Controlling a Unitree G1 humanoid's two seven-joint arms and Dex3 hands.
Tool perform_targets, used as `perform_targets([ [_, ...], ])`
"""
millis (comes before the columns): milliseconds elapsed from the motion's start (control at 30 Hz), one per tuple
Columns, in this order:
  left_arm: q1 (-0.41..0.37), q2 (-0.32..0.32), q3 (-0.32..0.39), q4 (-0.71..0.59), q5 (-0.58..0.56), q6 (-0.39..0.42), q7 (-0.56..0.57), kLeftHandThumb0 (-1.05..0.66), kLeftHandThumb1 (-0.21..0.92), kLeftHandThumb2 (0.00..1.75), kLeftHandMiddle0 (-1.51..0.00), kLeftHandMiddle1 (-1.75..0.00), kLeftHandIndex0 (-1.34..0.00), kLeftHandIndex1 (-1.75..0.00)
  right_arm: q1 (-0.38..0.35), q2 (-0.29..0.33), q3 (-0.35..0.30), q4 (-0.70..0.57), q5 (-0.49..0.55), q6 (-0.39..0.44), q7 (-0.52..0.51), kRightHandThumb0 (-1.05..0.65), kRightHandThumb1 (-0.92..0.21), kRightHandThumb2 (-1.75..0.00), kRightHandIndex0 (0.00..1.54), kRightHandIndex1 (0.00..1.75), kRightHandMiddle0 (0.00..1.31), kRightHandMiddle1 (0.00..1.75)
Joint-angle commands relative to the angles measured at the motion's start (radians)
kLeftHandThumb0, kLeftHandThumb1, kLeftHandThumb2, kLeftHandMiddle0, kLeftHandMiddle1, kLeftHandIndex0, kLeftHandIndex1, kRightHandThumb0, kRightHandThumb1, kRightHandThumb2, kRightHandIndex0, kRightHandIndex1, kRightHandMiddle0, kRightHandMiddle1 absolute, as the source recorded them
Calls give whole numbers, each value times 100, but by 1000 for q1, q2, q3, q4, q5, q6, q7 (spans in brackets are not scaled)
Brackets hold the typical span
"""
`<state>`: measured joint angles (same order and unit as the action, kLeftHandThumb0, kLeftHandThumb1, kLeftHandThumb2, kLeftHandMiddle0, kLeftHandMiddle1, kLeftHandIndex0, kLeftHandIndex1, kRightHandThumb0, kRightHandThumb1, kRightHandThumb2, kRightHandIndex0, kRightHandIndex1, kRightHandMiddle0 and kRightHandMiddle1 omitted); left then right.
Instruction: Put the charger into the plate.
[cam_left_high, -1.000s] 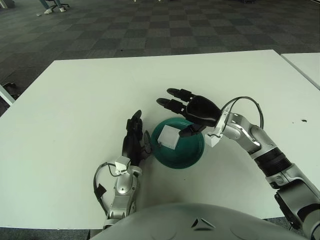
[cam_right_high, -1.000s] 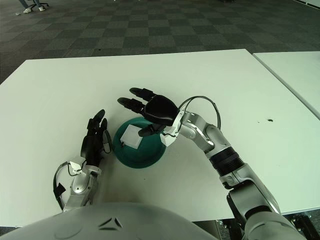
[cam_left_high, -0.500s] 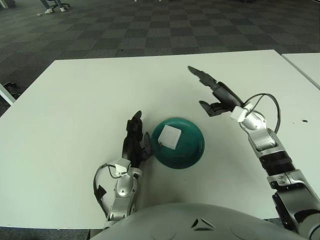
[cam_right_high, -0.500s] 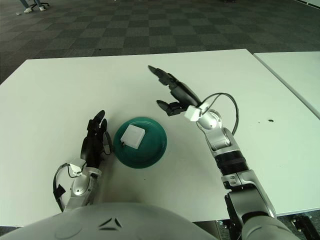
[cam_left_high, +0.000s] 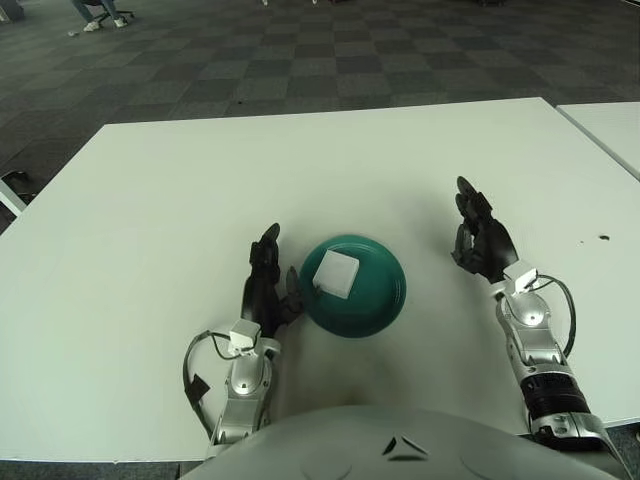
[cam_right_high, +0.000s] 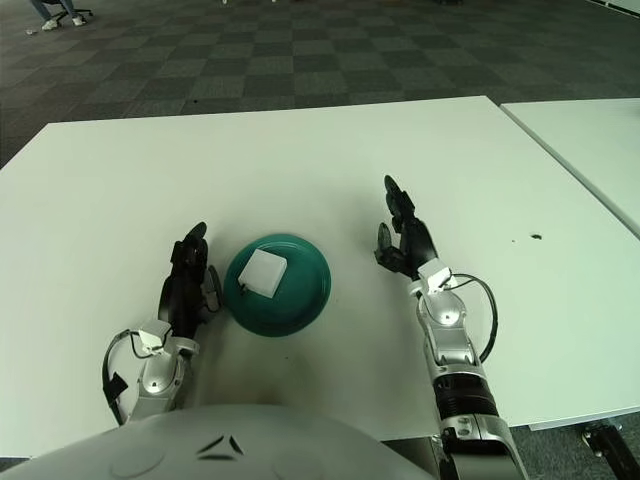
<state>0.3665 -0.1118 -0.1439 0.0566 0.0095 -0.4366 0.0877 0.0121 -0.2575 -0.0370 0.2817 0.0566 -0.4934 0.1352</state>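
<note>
A white square charger (cam_left_high: 336, 273) lies in the green plate (cam_left_high: 380, 303), on its left half, near the front middle of the white table. My right hand (cam_left_high: 480, 238) hovers over the table to the right of the plate, a short gap away, fingers straight and holding nothing. My left hand (cam_left_high: 267, 281) is parked above the table just left of the plate, fingers extended and empty.
The white table (cam_left_high: 200, 190) stretches far to the back and to both sides. A second white table (cam_left_high: 610, 120) stands at the right, beyond a narrow gap. A small dark speck (cam_left_high: 603, 238) marks the table at the far right.
My right hand has moved from above the plate to the right and now hovers over the table right of the plate. The charger stays in the plate. The left hand has not moved.
</note>
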Motion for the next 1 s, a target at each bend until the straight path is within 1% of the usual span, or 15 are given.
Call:
perform_targets([
  [0,21,6,18,33,1,33,1,-88,92,103,-15,-1,0,-59,15,22,-1,-35,8,2,9,-105,-92,-100,0,0,4,4],
  [167,24,4,19,15,4,44,3,-89,92,104,-17,-1,0,-60,33,34,-9,-1,12,-6,26,-105,-92,-99,0,0,4,4],
  [333,29,3,20,-5,1,55,-1,-90,92,104,-17,-1,0,-60,37,54,-6,32,-12,-29,18,-105,-92,-98,0,0,4,5],
  [500,37,6,24,-26,-1,66,-5,-91,92,104,-17,-1,0,-58,76,106,32,46,-50,-57,-5,-105,-92,-99,0,0,4,6],
  [567,41,6,23,-36,1,72,-4,-92,92,104,-17,-1,0,-57,94,130,49,54,-57,-66,-7,-105,-92,-99,0,0,2,13],
  [667,46,8,25,-49,2,80,-5,-92,92,104,-17,0,0,-56,102,147,65,70,-58,-77,-7,-105,-92,-99,0,0,0,16],
  [800,53,11,24,-65,13,91,-3,-93,92,105,-16,0,0,-55,115,173,84,100,-47,-96,7,-105,-92,-100,0,0,0,16],
  [967,61,10,19,-87,28,110,1,-95,92,107,-14,0,0,-52,126,200,88,116,-24,-68,15,-105,-92,-104,0,0,0,13],
])
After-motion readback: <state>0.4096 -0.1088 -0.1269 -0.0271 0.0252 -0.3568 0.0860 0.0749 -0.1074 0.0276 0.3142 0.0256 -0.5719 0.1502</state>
